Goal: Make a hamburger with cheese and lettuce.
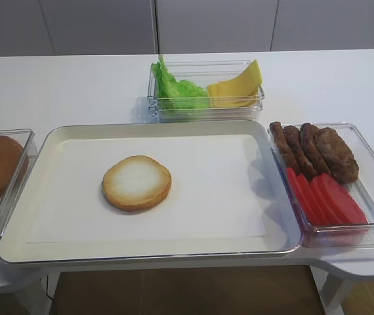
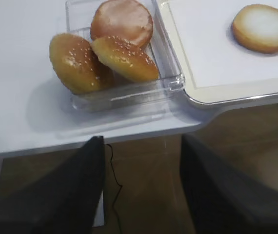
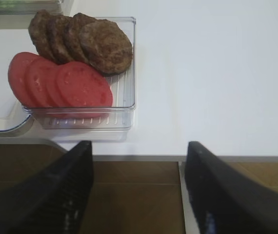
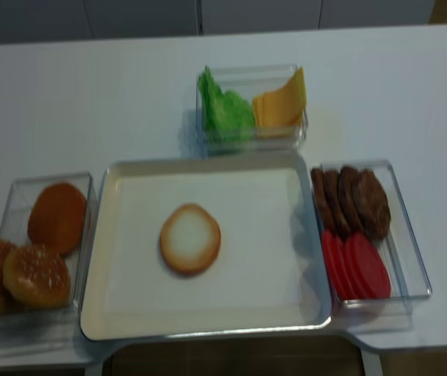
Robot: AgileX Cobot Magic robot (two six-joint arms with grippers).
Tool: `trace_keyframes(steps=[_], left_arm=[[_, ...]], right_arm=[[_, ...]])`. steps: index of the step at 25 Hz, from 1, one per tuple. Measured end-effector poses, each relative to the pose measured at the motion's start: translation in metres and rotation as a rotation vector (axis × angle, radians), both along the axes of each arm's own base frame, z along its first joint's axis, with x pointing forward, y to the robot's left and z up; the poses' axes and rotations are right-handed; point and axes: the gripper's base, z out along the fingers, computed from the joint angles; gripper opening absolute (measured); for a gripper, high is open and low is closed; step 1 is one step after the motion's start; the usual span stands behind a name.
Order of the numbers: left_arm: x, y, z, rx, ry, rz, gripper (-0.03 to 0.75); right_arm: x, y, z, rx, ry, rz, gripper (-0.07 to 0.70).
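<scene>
Golden bun half on tray (image 2: pixel 236 92) – far from both grippers, jaws spread, empty.

Green lettuce (image 1: pixel 177 90), pale yellow cheese (image 1: pixel 236 85), golden-rimmed whitish bun half

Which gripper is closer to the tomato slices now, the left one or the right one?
Right. The right gripper hangs open just off the table edge in front of the tomato slices. The left gripper hangs open off the edge by the bun container, at the opposite end.
</scene>
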Motion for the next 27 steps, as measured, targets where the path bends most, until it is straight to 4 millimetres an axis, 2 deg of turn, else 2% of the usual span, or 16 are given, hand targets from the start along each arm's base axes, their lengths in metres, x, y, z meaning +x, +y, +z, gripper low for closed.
trace_keyframes(steps=[10,27], left_arm=[[0.010,0.000,-0.010,-0.026,-0.015,0.020,0.373],[0.011,-0.001,-0.010,-0.029,-0.023,0.019,0.370]], right_arm=[[0.000,0.000,0.000,-0.002,0.000,0.001,0.449],[0.000,0.000,0.000,0.000,0.000,0.000,0.449]])
